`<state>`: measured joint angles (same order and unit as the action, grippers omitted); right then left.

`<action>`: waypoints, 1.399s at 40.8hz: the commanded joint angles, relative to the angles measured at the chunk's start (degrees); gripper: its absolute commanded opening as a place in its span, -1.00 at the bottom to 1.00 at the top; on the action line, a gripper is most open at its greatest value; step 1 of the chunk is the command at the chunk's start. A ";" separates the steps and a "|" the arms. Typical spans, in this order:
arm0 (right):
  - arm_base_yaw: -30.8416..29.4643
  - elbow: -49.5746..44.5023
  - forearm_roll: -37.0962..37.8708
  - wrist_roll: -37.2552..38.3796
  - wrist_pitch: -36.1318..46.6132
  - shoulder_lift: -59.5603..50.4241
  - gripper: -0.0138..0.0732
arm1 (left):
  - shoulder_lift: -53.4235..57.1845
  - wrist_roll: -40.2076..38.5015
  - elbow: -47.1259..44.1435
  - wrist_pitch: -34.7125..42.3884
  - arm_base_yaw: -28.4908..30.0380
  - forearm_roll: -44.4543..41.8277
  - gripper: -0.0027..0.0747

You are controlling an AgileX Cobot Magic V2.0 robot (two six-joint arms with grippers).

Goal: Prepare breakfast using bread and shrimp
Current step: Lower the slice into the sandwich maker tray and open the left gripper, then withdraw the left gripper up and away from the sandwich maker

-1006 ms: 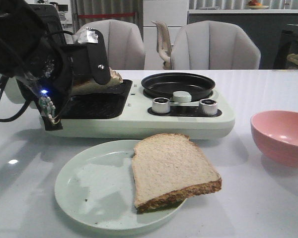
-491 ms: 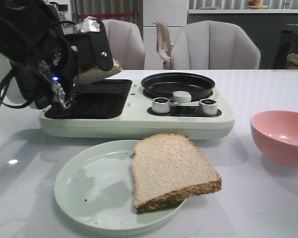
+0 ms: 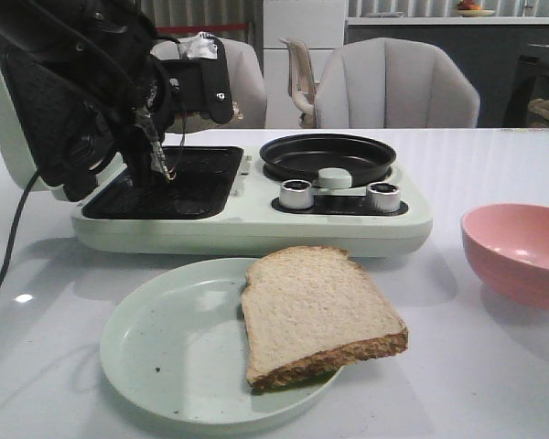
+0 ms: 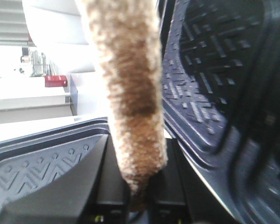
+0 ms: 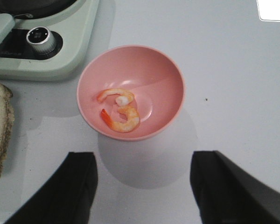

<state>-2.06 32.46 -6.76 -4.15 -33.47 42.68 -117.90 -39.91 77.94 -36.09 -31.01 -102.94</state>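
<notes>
- The front view is taken low over the table (image 3: 494, 366), facing forward toward chairs; the plate (image 3: 165, 366) lies nearest, the breakfast maker (image 3: 256, 224) behind it.
- The left wrist view is held very close, out of focus, to a held bread slice (image 4: 135, 93) between ribbed grill plates (image 4: 214, 84).
- The right wrist view is aimed steeply down from above at the pink bowl (image 5: 130, 91) holding shrimp (image 5: 121, 116).
- The bowl (image 3: 522, 251), a control knob (image 5: 39, 37) and the plated bread (image 5: 0, 126) are shared by the right wrist and front views.
</notes>
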 commanded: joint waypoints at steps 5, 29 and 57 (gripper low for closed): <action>-0.16 1.76 -0.01 -0.22 3.80 0.03 0.55 | 1.69 -0.12 3.16 -2.63 1.34 -3.64 -0.67; -0.16 1.76 -0.01 -0.22 3.80 0.03 0.55 | 1.73 -0.12 3.16 -2.57 1.58 -3.64 0.34; -0.16 1.76 -0.01 -0.22 3.80 0.03 0.55 | 15.15 4.64 0.37 -21.83 -7.56 18.18 0.34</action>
<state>-2.06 32.46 -6.76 -4.15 -33.47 42.68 -108.05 -37.04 77.00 -50.64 -37.60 -88.58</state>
